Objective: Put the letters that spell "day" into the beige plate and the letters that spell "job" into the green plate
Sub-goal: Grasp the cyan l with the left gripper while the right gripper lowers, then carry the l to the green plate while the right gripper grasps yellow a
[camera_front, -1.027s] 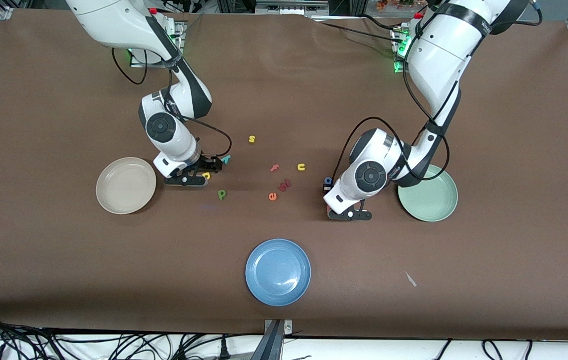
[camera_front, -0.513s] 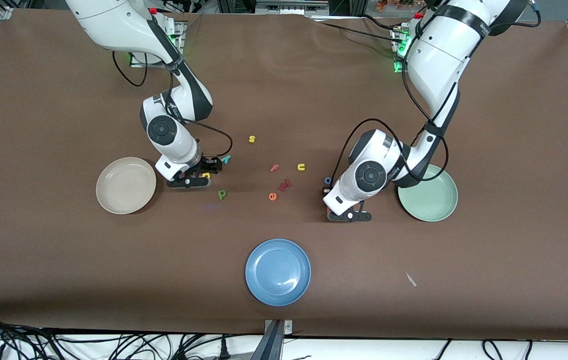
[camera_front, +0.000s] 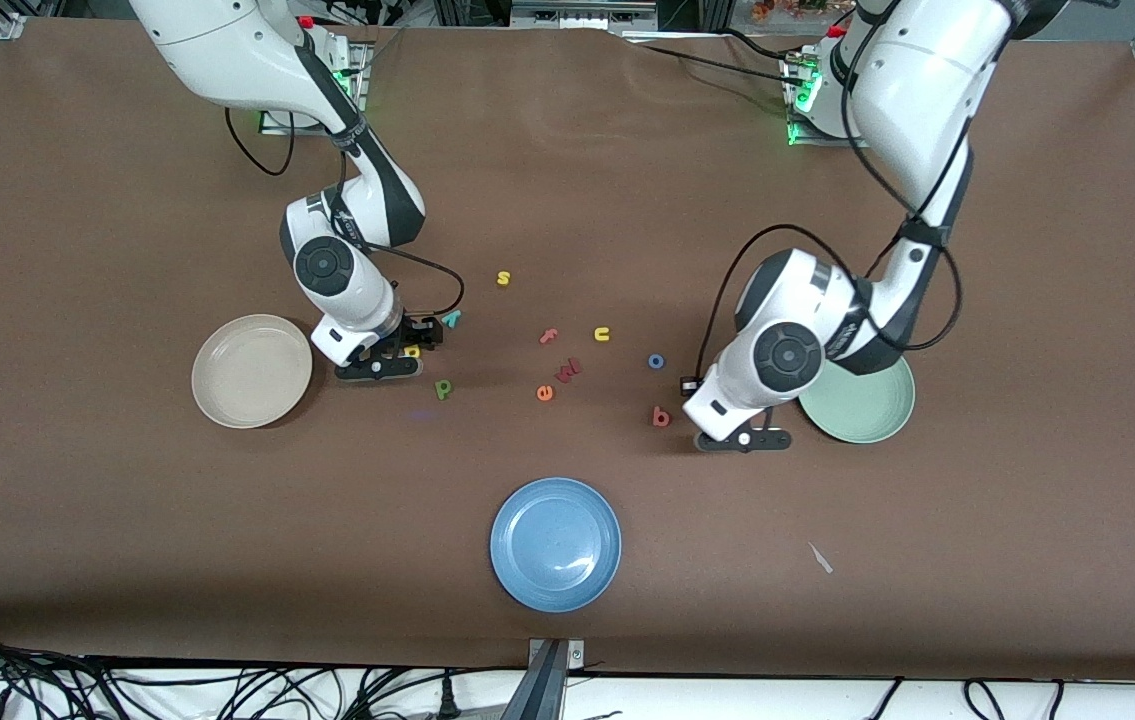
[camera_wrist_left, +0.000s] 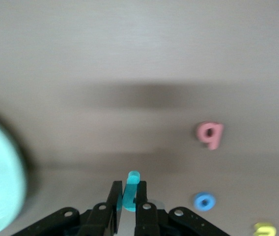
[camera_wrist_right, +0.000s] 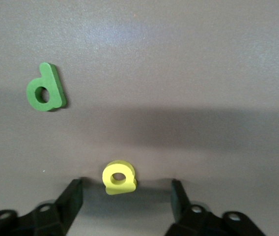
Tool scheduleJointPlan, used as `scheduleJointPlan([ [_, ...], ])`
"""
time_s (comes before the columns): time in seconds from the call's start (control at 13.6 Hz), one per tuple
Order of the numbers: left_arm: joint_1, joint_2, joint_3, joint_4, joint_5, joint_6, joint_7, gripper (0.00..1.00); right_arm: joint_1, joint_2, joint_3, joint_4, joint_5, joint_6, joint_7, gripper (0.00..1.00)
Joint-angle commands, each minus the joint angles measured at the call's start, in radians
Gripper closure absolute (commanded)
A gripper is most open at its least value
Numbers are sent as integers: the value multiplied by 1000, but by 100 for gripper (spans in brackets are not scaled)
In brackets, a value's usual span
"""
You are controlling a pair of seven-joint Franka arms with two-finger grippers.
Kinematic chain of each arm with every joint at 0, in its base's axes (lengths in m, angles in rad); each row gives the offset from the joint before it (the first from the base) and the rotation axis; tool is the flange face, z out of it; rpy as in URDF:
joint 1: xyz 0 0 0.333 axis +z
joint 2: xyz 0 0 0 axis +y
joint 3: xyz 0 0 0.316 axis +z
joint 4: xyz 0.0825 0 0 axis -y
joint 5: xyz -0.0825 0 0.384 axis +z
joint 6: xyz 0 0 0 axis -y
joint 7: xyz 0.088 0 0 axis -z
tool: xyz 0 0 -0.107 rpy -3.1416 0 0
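left end effector (camera_wrist_left: 127, 206) pinches teal j (camera_wrist_left: 130, 191) beside green plate (camera_front: 872, 408); right end effector (camera_wrist_right: 125, 196) straddles yellow a (camera_wrist_right: 119, 178), fingers apart.

- Plates: three, one beige plate (camera_front: 252, 371), one green plate (camera_front: 872, 410), one blue plate (camera_front: 555, 543).
- Foam letters: eleven in all.
- Yellow letters: three, s (camera_front: 503, 278), u (camera_front: 602, 334) and a (camera_wrist_right: 119, 178).
- Teal letters: two, y (camera_front: 451, 318) and j (camera_wrist_left: 131, 191).
- Green letters: one, d (camera_front: 443, 388).
- Blue letters: one, o (camera_front: 656, 361).
- Reddish letters: four, pink f (camera_front: 549, 336), dark red w (camera_front: 569, 370), orange e (camera_front: 545, 393), salmon b (camera_front: 661, 417).
- Arms: two, one gripper each: left gripper (camera_wrist_left: 128, 189), right gripper (camera_wrist_right: 125, 191).
- White scrap (camera_front: 820, 558): one.
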Motion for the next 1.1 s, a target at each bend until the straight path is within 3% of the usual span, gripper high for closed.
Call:
scheduleJointPlan([
  [0.0, 17, -55, 11, -28, 127, -112, 3, 100, -8, 16, 5, 35, 7, -31, -25, 30],
  [0.37, 120, -52, 11, -39, 254, -219, 92, 100, -8, 18, 5, 37, 7, -33, -25, 47],
  [0.66, 264, -11, 3, -65, 235, -217, 306, 100, -8, 22, 5, 37, 7, -33, -33, 55],
  [1.03, 284, 27, 3, -105, 172, -209, 318, 100, -8, 24, 5, 41, 10, -33, -33, 61],
])
